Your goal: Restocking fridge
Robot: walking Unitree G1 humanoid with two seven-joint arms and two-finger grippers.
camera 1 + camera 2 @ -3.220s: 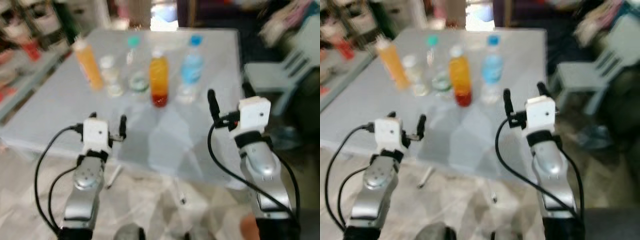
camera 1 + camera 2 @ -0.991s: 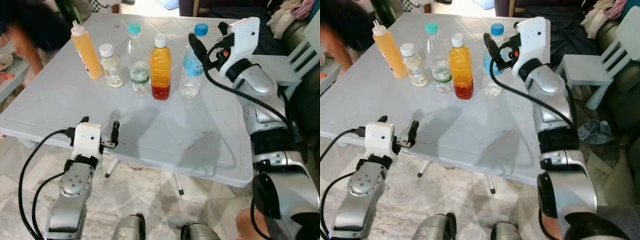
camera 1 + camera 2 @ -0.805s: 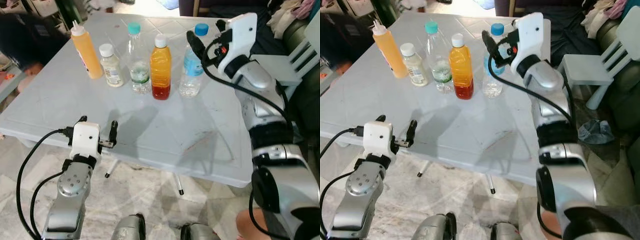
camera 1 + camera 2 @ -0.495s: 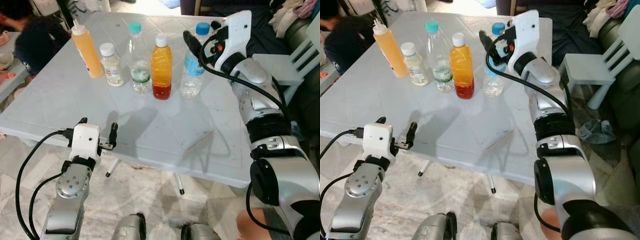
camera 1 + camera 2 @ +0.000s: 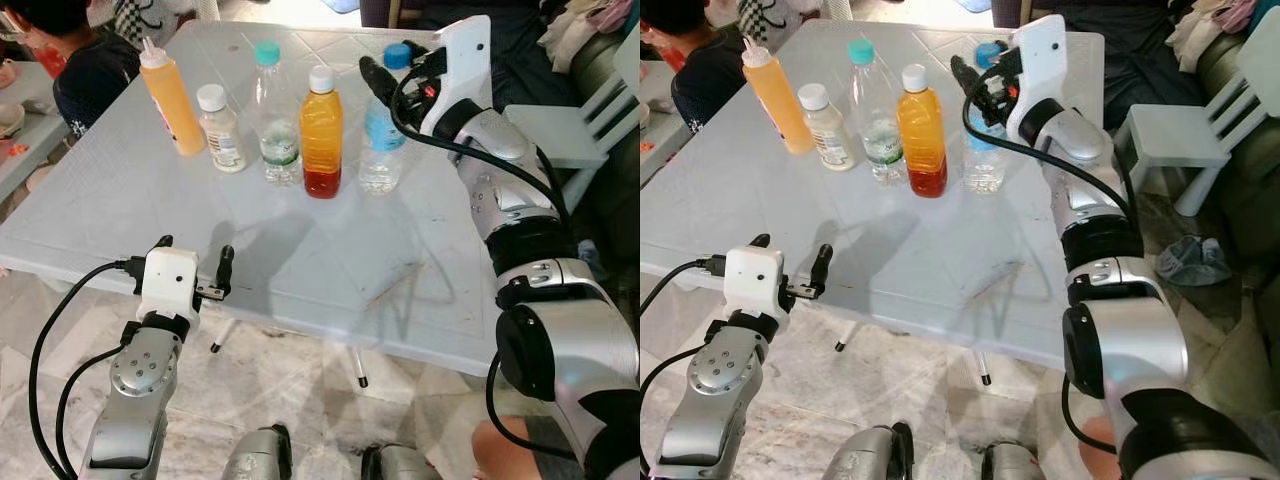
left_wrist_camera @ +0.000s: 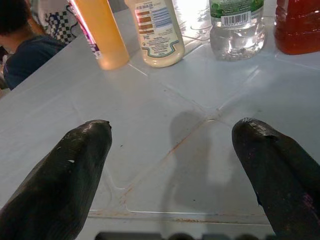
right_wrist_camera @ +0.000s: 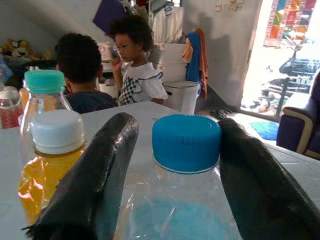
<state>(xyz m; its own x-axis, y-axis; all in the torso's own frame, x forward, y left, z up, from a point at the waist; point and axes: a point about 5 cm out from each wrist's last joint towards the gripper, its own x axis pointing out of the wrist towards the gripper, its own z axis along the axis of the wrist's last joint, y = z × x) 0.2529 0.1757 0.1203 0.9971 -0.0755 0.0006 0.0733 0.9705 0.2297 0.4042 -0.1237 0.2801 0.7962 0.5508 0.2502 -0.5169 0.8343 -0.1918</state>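
The right gripper [image 7: 172, 165] has advanced, open fingers straddling the water bottle [image 5: 381, 135] neck; closing high could tip it.

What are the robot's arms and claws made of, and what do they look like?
Both arms are shiny silver segments joined by black rings. Each ends in a white box with two long black fingers: the left gripper and the right gripper. Loose black cables loop from each box down along the arm, and the right box shows a small red spot.

Blue-cap bottle [image 7: 186, 165] cut off below shoulder by frame edge. Red-bottomed bottle [image 6: 299, 27] top cropped. Contact with right gripper [image 7: 172, 172] fingers unclear.
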